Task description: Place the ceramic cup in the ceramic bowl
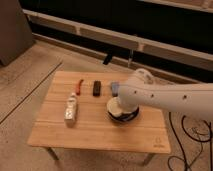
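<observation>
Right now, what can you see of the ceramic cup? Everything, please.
The ceramic cup is small, cream-white and smooth, with no handle showing. Only its left side is visible, because the robot's white arm covers the rest. It is at the left part of the black ceramic bowl, on the right half of the wooden table. Whether it already rests on the bowl's floor cannot be told. The gripper is at the arm's end right over the cup, hidden behind the arm.

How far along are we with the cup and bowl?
Done: the ceramic cup is at the ceramic bowl, over or inside its rim; I cannot tell which. In hand: the tool sits at the cup, under the arm. Left: release and withdraw.
</observation>
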Robot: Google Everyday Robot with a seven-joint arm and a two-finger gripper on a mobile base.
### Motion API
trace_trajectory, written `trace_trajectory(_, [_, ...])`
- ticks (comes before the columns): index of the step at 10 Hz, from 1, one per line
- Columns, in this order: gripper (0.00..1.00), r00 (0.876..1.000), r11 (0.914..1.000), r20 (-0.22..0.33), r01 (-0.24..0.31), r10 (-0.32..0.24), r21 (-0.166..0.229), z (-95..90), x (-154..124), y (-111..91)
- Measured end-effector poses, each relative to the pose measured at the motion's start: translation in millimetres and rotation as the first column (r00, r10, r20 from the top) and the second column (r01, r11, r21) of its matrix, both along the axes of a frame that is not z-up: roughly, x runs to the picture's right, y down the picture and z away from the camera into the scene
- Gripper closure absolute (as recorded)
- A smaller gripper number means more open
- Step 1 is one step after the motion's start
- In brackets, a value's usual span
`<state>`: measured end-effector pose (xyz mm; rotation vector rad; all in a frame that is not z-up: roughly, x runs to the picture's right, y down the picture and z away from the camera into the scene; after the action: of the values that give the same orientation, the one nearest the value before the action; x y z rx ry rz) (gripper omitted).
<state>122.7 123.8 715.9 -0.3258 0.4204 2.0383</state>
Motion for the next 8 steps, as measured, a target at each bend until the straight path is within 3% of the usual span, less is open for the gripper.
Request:
trace_trajectory(4, [1.00,0.996,0.9972,-0.059,-0.068,0.067,-0.029,20.7,71,1])
trace_trajectory(6, [1.00,0.997,0.9979,-0.056,-0.054,0.052,-0.035,32.7,78,-15])
trace_trajectory(8, [1.00,1.000,0.9991,-0.024,-0.019,0.018,-0.037,45.6,58,-34])
